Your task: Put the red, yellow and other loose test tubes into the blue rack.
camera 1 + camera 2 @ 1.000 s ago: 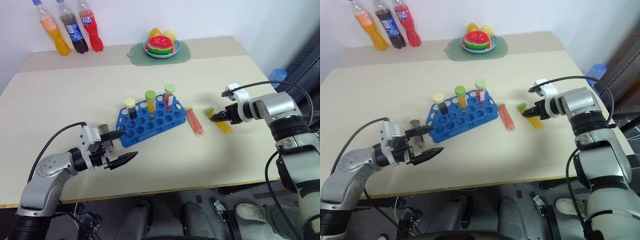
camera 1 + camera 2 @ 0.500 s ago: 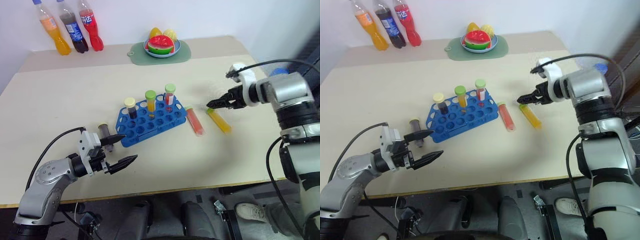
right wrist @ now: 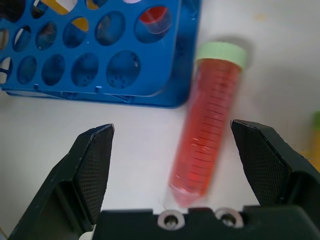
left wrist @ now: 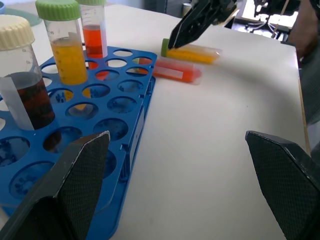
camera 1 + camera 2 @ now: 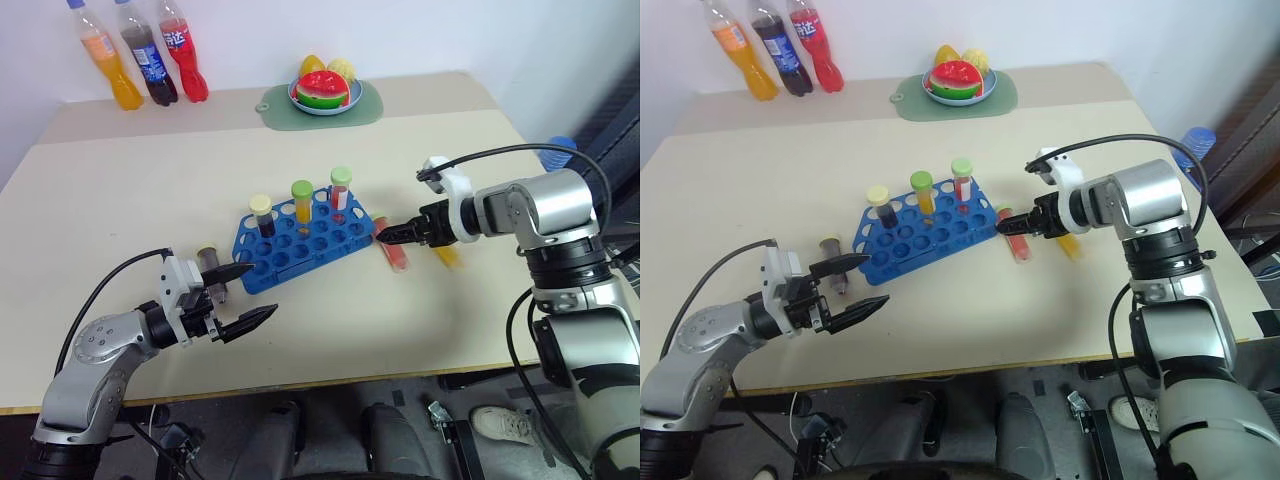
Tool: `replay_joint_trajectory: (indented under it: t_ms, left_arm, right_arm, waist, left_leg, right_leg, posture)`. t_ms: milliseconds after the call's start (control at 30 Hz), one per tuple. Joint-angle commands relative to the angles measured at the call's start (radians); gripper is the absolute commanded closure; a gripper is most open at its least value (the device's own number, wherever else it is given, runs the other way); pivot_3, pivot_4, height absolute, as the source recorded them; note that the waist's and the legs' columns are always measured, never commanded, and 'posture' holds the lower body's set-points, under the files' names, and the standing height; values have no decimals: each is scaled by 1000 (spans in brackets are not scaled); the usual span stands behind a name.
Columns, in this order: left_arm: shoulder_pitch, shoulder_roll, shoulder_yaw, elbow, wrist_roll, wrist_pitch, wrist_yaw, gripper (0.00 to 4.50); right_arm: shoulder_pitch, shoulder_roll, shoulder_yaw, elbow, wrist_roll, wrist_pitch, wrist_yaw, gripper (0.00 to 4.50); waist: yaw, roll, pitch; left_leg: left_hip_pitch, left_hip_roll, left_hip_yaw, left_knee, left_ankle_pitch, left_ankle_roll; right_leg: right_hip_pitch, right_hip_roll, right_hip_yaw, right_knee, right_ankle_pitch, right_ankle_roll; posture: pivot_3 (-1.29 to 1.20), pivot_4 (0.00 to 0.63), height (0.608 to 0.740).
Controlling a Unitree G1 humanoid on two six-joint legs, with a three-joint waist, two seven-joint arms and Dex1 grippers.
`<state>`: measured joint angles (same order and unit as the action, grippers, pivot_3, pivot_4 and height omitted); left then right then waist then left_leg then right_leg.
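Observation:
The blue rack (image 5: pixel 300 243) lies mid-table with three capped tubes upright in its far row. A red tube (image 5: pixel 394 249) with a green cap lies on the table just right of the rack, and a yellow tube (image 5: pixel 447 252) lies beyond it, partly hidden by my right arm. My right gripper (image 5: pixel 386 233) hangs open over the red tube (image 3: pixel 205 125), which sits between its fingers and touches neither. A dark tube (image 5: pixel 209 267) lies by the rack's left end. My left gripper (image 5: pixel 256 292) is open and empty beside it.
Three soda bottles (image 5: pixel 146 52) stand at the back left of the table. A plate of fruit (image 5: pixel 322 92) rests on a green mat at the back centre. The near table edge (image 5: pixel 330 385) runs well in front of my left gripper.
My right gripper let go of the yellow tube, opened wide, and swung left to hang over the red tube. The left arm stayed put.

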<state>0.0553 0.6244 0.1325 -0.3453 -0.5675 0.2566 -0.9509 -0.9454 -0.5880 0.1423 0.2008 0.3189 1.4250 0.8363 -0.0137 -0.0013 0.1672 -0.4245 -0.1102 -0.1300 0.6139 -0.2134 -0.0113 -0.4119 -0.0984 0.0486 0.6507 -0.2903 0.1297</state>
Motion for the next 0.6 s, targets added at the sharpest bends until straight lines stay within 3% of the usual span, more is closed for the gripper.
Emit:
replay_joint_trajectory:
  t_ms: [33, 267, 400, 500, 600]
  left_arm:
    - [8, 0, 13, -25, -4, -8, 3, 0]
    - [32, 1, 23, -41, -7, -8, 11, 0]
    - [41, 0, 20, -49, -9, -7, 17, 0]
    - [41, -3, 16, -49, -8, -8, 20, 0]
    - [39, -5, 13, -46, -8, -8, 22, 0]
  right_arm:
    - [4, 30, -30, -3, 3, -9, -62, 404]
    - [21, 92, -27, 36, -18, -41, -179, 404]
    - [74, 74, 59, 4, -68, -127, -214, 404]
    - [111, 55, 100, -33, -94, -167, -227, 1287]
    - [142, 33, 126, -78, -115, -185, -239, 2761]
  waist:
    - [0, 0, 0]
    - [0, 0, 0]
    - [-1, -1, -1]
    - [0, -3, -3]
    - [2, -3, -3]
  left_leg:
    - [0, 0, 0, 0, 0, 0]
    - [0, 0, 0, 0, 0, 0]
    - [0, 0, 0, 0, 0, 0]
    - [2, 0, 0, 1, 0, 0]
    - [3, 0, 0, 1, 0, 0]
  right_leg:
    - [0, 0, 0, 0, 0, 0]
    - [0, 0, 0, 0, 0, 0]
    - [0, 0, 0, 0, 0, 0]
    - [2, 0, 0, 0, 0, 0]
    - [3, 0, 0, 0, 0, 0]
  posture:
    - [0, 150, 740]
    - [0, 150, 740]
    - [0, 150, 740]
    - [0, 150, 740]
    - [0, 150, 740]
